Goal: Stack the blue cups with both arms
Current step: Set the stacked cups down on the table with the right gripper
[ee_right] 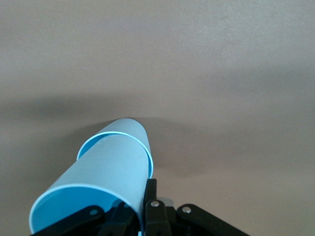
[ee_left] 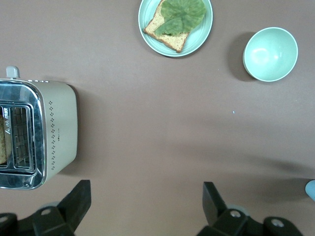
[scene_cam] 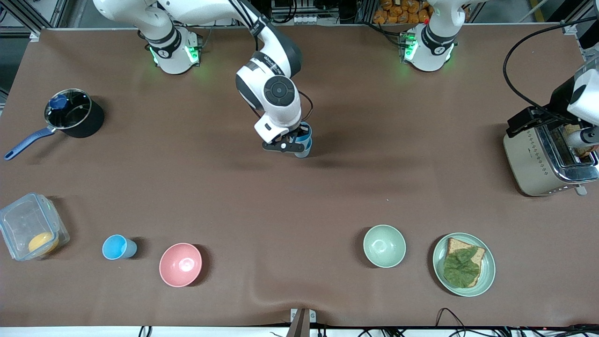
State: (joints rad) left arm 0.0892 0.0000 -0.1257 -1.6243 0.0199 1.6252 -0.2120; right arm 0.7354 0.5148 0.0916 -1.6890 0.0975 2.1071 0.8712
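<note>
My right gripper [scene_cam: 292,146] is at the middle of the table, shut on the wall of a light-blue cup [scene_cam: 305,133], with one finger [ee_right: 150,189] outside it. This held cup [ee_right: 110,172] sits nested in a second blue cup [ee_right: 132,125], whose lower part [scene_cam: 304,150] is down at the table. A third blue cup [scene_cam: 119,247] stands apart near the front camera, between a clear box and the pink bowl. My left gripper [ee_left: 146,189] is open and empty, high over bare table beside the toaster. An edge of a blue cup [ee_left: 311,189] shows in the left wrist view.
A toaster [scene_cam: 538,159] stands at the left arm's end, with the left arm's wrist [scene_cam: 582,91] above it. Near the front camera are a pale green bowl [scene_cam: 384,245], a plate [scene_cam: 486,276] with bread and a leaf, a pink bowl [scene_cam: 180,264] and a clear box [scene_cam: 28,227]. A black saucepan [scene_cam: 75,114] is at the right arm's end.
</note>
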